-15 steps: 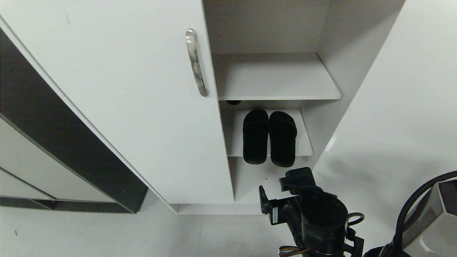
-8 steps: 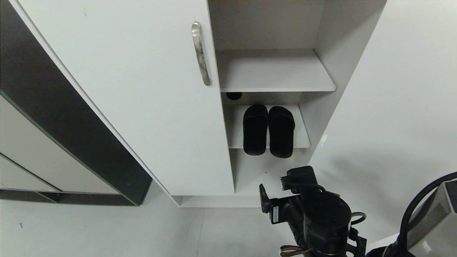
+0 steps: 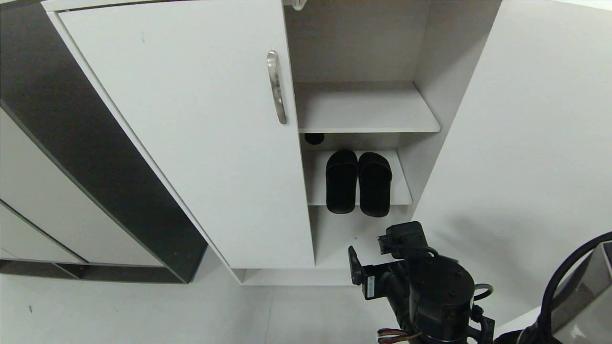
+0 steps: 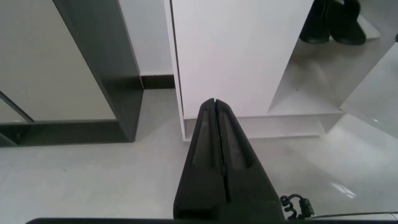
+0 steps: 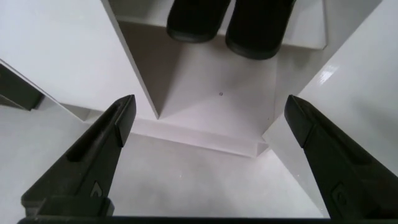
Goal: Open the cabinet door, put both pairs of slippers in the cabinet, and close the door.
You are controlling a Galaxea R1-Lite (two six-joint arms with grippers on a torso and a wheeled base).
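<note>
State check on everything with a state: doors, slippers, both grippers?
White right-hand cabinet door: open, swung out.
White left-hand cabinet door with metal handle: closed.
Pair of black slide slippers: side by side on the middle shelf.
Left gripper: shut, empty.
Right gripper: open, empty.

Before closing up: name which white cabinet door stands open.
The right white door, swung outward; the left white door with the silver handle sits shut.

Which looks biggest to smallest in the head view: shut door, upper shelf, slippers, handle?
1. shut door
2. upper shelf
3. slippers, taken as a pair
4. handle
The shelf sits nearer the camera, which adds to its lead over the slippers.
</note>
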